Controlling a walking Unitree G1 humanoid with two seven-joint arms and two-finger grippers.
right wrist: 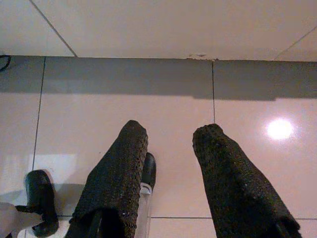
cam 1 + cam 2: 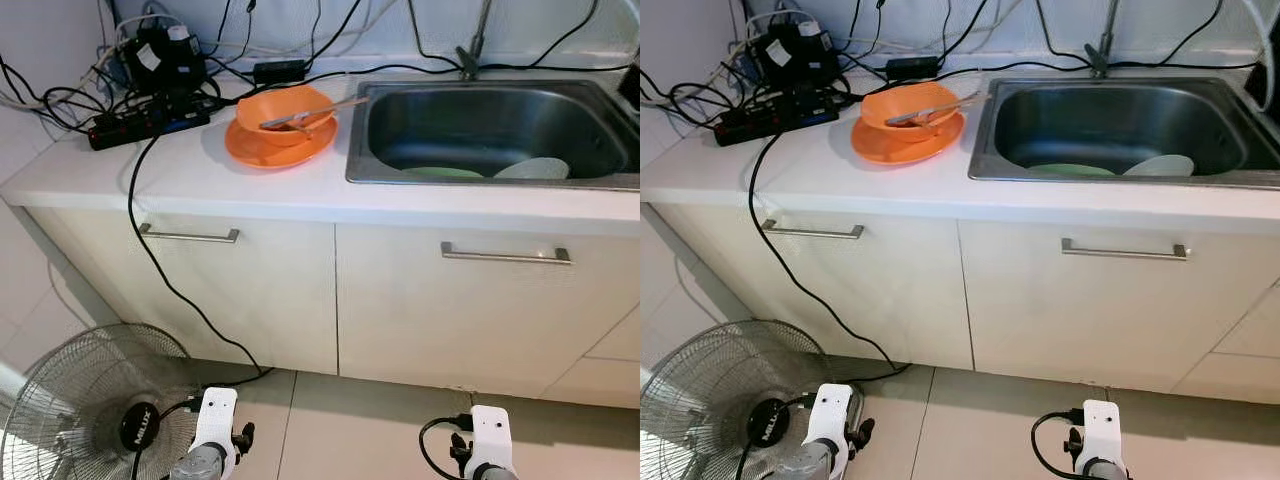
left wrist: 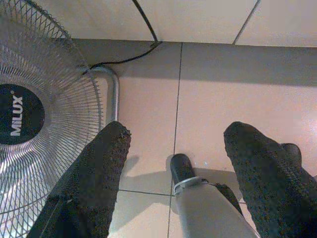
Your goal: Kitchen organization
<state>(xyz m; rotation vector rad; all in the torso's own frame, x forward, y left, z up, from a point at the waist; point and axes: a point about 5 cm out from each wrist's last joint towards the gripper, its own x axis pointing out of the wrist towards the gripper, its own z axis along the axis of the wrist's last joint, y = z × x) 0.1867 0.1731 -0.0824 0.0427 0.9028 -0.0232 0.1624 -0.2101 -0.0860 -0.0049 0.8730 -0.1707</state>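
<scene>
An orange bowl (image 2: 283, 112) sits on an orange plate (image 2: 270, 150) on the white counter (image 2: 200, 175), left of the steel sink (image 2: 490, 130). Chopsticks (image 2: 315, 110) lie across the bowl. In the sink lie a green plate (image 2: 440, 172) and a pale plate (image 2: 533, 168). Both arms hang low by the floor, their wrists at the bottom of the head view. My left gripper (image 3: 173, 148) is open over the floor tiles. My right gripper (image 1: 171, 144) is also open, with nothing between its fingers.
A floor fan (image 2: 85, 410) stands at lower left, close to my left arm. A power strip (image 2: 150, 118) and tangled black cables (image 2: 150, 60) crowd the counter's back left; one cable (image 2: 160, 280) hangs down the cabinet front. Two cabinet handles (image 2: 188, 236) (image 2: 505, 254) face me.
</scene>
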